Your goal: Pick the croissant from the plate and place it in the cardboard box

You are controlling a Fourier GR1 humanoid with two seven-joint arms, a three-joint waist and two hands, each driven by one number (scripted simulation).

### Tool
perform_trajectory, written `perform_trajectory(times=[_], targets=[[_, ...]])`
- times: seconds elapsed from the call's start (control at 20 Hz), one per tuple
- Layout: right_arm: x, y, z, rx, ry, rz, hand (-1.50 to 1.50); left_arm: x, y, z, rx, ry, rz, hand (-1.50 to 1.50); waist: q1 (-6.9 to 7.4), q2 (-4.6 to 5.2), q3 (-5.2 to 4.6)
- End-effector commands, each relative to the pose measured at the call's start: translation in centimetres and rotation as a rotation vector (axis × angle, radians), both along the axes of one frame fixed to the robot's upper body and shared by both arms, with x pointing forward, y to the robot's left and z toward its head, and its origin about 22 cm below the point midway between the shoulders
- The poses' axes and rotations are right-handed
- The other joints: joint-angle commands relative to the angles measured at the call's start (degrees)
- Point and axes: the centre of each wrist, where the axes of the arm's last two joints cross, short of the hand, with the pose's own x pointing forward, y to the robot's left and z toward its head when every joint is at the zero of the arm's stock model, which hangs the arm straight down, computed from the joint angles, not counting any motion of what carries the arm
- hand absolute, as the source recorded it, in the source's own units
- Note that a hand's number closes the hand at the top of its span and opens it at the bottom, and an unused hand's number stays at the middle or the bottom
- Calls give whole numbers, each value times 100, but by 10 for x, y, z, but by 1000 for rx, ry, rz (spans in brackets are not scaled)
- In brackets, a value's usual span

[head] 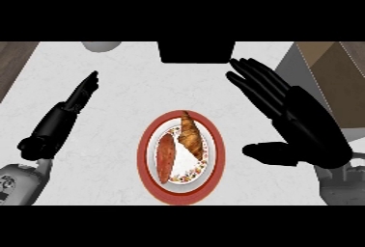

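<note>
Croissant (189, 133) on the plate (217, 154); neither hand has hold of it.

Your right hand (303, 123) hovers just right of the plate, fingers straight and spread, thumb out, empty. Left hand (68, 113) rests edge-on at the desk's (128, 87) left, fingers straight, empty. The croissant lies against a reddish sausage-like piece (166, 157), so a wide closing grasp could catch both or nudge the plate. The cardboard box (335, 79) sits beyond your right hand, to its right: swinging outward could clip its flap.

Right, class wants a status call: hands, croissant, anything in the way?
Both hands open: left hand, right hand. Croissant on plate. Cardboard box open. Nothing blocking.
</note>
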Motion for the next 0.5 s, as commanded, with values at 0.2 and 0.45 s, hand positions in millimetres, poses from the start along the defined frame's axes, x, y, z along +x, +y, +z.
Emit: perform_trajectory(times=[0.2, 0.45], targets=[[-12, 56, 5, -435, -5, -58, -150, 12, -6, 5, -1, -4, -28, 0, -6, -24, -11], [-31, 100, -12, -701, 70, -78, -150, -1, -3, -14, 2, 3, -35, 0, 58, -24, -10]])
